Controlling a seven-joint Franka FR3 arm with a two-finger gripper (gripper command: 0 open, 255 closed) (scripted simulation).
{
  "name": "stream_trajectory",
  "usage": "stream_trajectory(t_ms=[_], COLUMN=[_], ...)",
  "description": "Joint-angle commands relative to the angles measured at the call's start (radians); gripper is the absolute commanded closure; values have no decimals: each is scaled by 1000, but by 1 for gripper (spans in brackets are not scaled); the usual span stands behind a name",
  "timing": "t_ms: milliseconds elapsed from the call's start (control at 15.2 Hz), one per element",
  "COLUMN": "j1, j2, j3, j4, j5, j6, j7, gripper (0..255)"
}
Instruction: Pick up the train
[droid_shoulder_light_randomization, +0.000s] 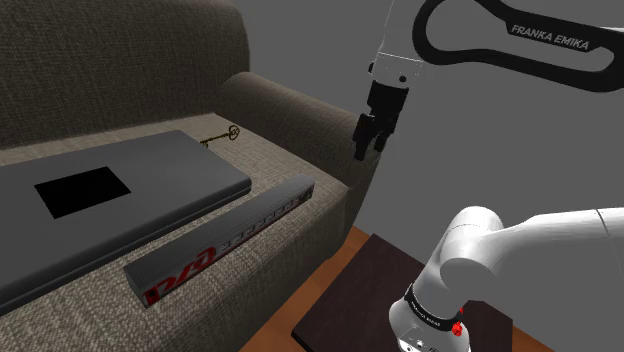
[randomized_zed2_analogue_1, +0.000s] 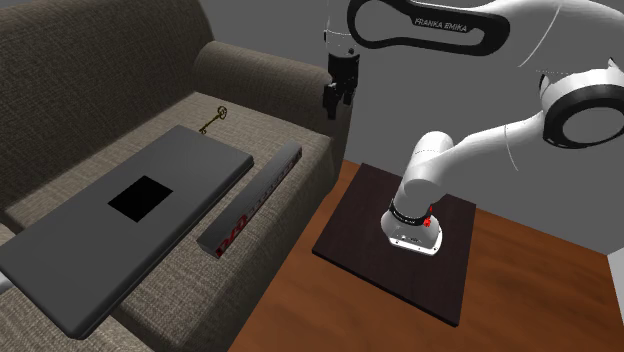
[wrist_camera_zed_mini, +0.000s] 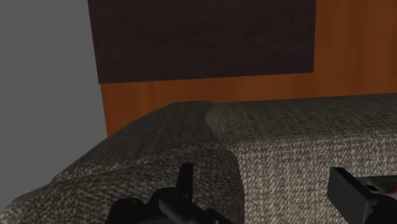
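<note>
One train, a long grey bar with red markings, lies flat on the sofa seat near its front edge.

Shoulder view: the train runs 8 o'clock to 2 o'clock. A flat grey slab with a black rectangle lies just beside it at 10 o'clock. A key lies past the slab's far corner. The jaws hang in the air by the sofa's arm, 2 o'clock from the train and well apart from it.

Second exterior view: the train lies between the slab and the seat edge. The key is at 11 o'clock from it, and the jaws are at 1 o'clock. A dark stand sits on the wood floor at 3 o'clock.

Wrist view: the jaws are spread, with nothing between them. Sofa fabric is beyond them, and the train's red-marked end shows beside one jaw.
</note>
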Motion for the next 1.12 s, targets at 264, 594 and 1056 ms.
stream_trajectory(t_ms=[264,594,1056], j1=[-43,-105,-241], j2=[-61,-74,15], j3=[133,312,571], j4=[-32,-16,103], j5=[104,239,385], j6=[-12,-5,42], j7=[285,642,1137], gripper=[0,0,0])
